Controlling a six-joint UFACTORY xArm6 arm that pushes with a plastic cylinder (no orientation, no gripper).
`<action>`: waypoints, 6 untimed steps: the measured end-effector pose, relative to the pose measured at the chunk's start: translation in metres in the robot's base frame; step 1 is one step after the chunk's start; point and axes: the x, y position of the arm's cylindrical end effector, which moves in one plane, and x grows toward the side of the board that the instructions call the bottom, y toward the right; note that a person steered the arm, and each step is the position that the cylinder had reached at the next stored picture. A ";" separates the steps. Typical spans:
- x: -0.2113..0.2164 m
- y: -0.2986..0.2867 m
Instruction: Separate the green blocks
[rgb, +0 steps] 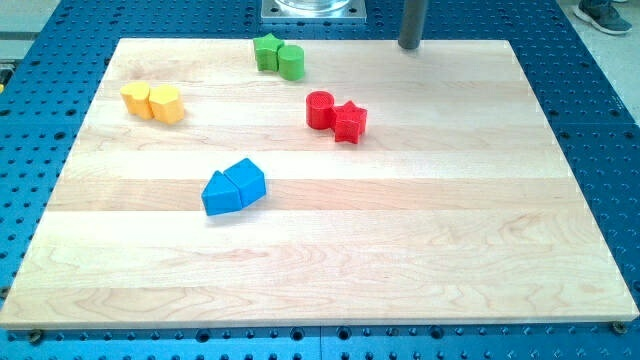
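Two green blocks touch each other near the view's top edge of the wooden board: a green star block on the left and a green cylinder on its right. My tip stands at the board's top edge, well to the right of the green pair and apart from every block.
Two yellow blocks touch at the view's upper left. A red cylinder touches a red star block right of centre. Two blue blocks touch at centre left. A metal base sits above the board's top edge.
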 end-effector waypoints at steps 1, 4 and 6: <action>-0.001 -0.039; 0.037 -0.194; 0.025 -0.204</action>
